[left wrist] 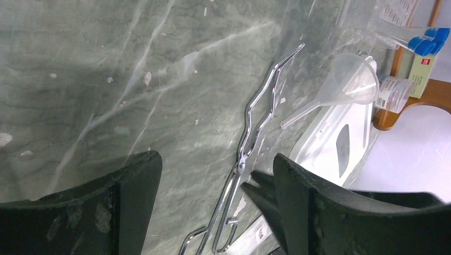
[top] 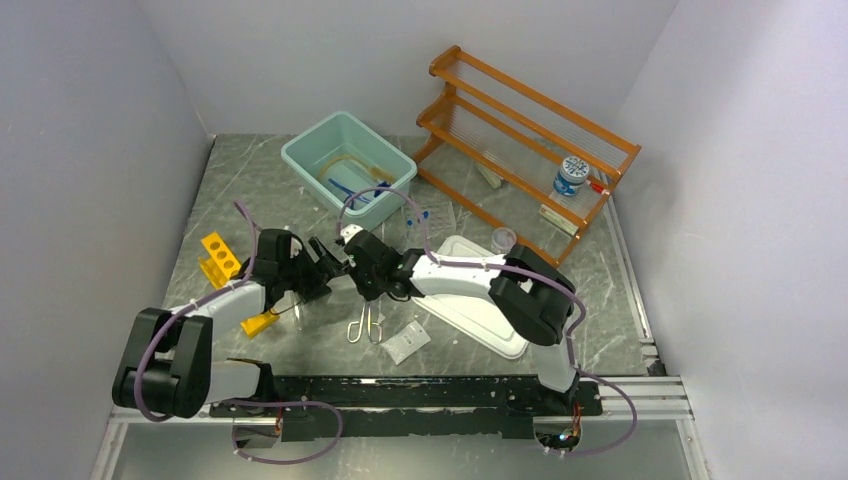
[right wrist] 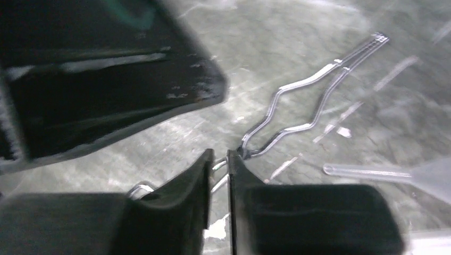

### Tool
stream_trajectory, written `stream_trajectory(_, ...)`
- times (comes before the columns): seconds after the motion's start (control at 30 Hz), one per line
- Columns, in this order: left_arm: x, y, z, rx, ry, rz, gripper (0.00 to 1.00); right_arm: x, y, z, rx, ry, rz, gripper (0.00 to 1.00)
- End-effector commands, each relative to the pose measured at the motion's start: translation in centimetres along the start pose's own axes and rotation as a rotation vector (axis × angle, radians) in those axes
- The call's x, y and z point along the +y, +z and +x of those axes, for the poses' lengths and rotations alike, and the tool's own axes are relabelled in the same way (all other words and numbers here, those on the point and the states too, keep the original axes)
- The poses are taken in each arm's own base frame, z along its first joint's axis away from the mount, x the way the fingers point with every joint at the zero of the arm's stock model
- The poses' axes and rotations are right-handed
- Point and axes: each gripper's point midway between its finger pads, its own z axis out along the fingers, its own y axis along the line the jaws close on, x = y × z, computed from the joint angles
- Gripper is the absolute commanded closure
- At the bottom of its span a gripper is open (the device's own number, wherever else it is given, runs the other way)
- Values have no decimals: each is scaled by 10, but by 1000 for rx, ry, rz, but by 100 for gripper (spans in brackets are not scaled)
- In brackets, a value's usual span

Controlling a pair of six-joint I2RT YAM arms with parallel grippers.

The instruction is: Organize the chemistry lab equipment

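Note:
The metal tongs (top: 365, 322) lie on the grey marble table, handle loops toward the near edge. My right gripper (top: 362, 292) reaches down toward them. In the right wrist view its jaws (right wrist: 218, 159) are nearly shut, with the tongs (right wrist: 308, 103) beyond their tips, not gripped. My left gripper (top: 330, 262) hovers close on the left, and the left wrist view shows it open (left wrist: 215, 159) with the tongs (left wrist: 250, 133) seen between its fingers, untouched. A clear funnel (left wrist: 351, 82) lies beside the tongs' tips. Blue-capped vials (left wrist: 425, 42) lie further back. The yellow test-tube rack (top: 220, 257) stands at the left.
A teal bin (top: 300, 160) holding tubing and blue items sits at the back. The orange shelf (top: 520, 130) at the back right carries a small jar (top: 571, 175). A white tray (top: 480, 310) lies under the right arm, with a small packet (top: 405, 340) near the tongs' handles.

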Motion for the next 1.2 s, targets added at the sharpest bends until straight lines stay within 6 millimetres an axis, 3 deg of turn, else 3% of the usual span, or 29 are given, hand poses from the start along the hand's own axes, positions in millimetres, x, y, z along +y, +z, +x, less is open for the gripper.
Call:
stream_trajectory(0.0, 18, -7, -11, -57, 17, -112, 19, -33, -13, -32, -92, 101, 230, 72)
stream_trajectory(0.1, 12, -16, -19, -89, 47, -116, 19, -54, -15, -41, -125, 155, 347, 52)
stream_trajectory(0.2, 9, -22, -22, -94, 76, -122, 20, -65, -11, -48, -156, 125, 385, 46)
stream_trajectory(0.67, 12, -17, -13, -58, 78, -112, 22, -83, 29, -59, -205, -101, 344, 41)
stream_trajectory(0.83, 11, -21, -16, -64, 92, -117, 22, -86, 41, -57, -197, -130, 300, 41)
stream_trajectory(1.17, 11, -25, -18, -75, 112, -127, 23, -85, 54, -50, -173, -141, 197, 67)
